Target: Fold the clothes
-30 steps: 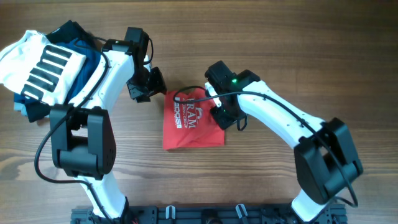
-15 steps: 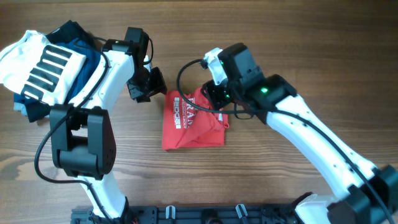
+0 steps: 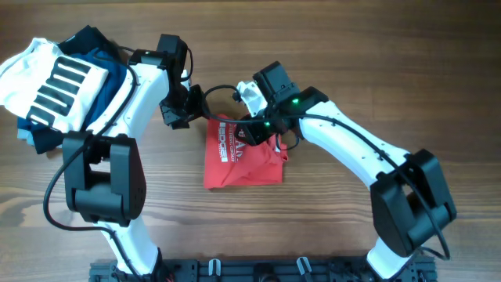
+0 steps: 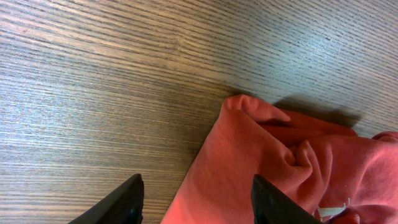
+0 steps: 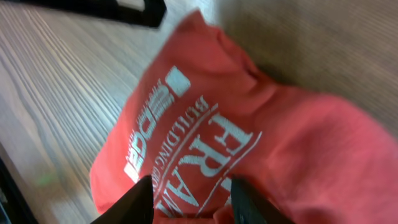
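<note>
**Wooden table** (image 3: 352,63): carries the red T-shirt (image 3: 243,160), which lies rumpled at mid-table with its lettering up. I judge it only partly folded. **Arms:** both bend in over the shirt's far edge, wrists tipped down, placed to take cloth for another fold. **Left gripper** (image 4: 196,186): at the shirt's far left corner, jaws apart astride the hem, empty. **Right gripper** (image 5: 190,183): over the lettering, with no cloth between its fingers.

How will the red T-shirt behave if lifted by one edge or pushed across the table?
Probably floppy: the red T-shirt shows soft creases and a bunched corner, so it should drape. Pushed, it would likely wrinkle rather than slide on the table. It looks thin, so likely light.
</note>
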